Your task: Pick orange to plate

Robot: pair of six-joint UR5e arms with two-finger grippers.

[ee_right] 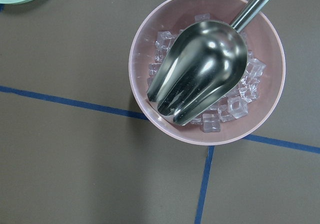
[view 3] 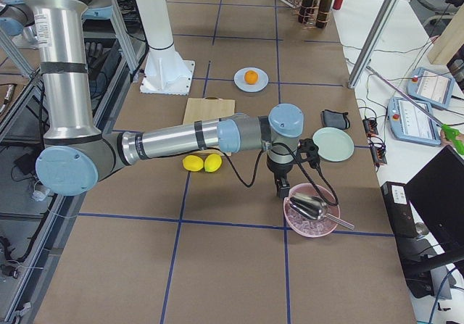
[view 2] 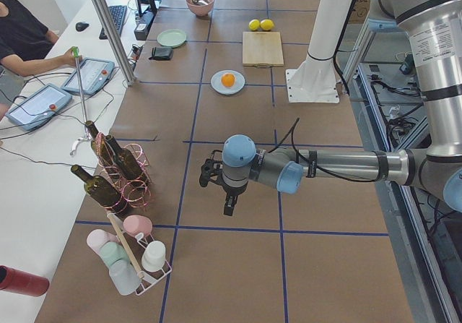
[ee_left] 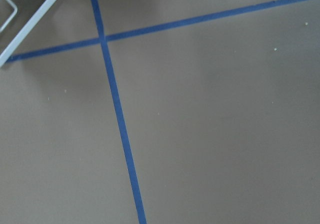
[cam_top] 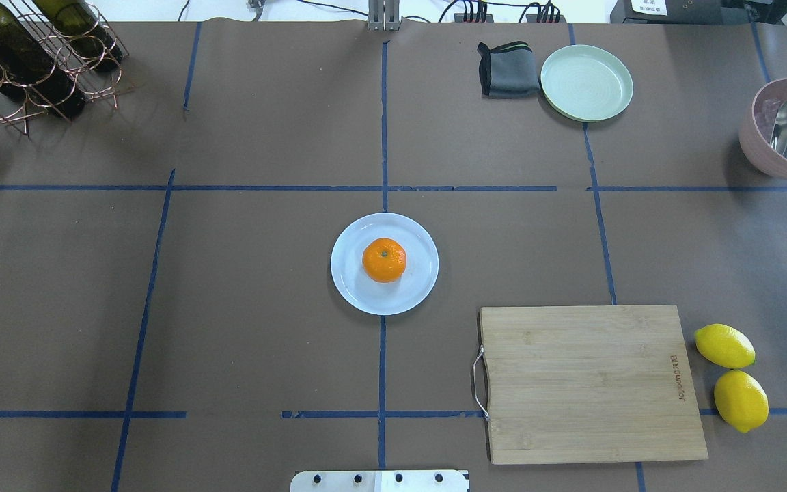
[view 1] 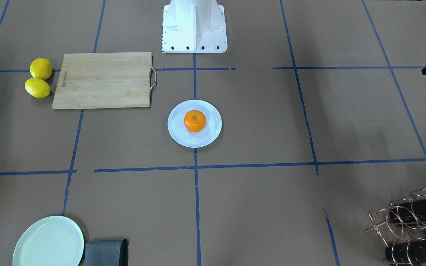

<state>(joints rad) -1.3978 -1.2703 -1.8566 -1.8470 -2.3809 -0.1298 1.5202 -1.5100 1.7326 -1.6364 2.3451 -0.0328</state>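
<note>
The orange [cam_top: 384, 260] sits in the middle of the white plate [cam_top: 349, 290] at the table's centre; both also show in the front view, orange [view 1: 195, 120] on plate [view 1: 176, 133]. My left gripper [view 2: 229, 207] hangs over bare table far from the plate, near the wine rack end. My right gripper [view 3: 280, 190] hovers just over the pink bowl at the other end. Neither gripper's fingers show in the wrist views. I cannot tell whether either is open or shut.
A wooden cutting board [cam_top: 591, 383] lies right of the plate, with two lemons [cam_top: 732, 372] beside it. A mint-green plate [cam_top: 586, 82] and grey cloth [cam_top: 508, 68] sit at the far edge. A pink bowl [ee_right: 150, 28] holds ice and a metal scoop [ee_right: 200, 73]. A wine rack [cam_top: 24, 61] stands far left.
</note>
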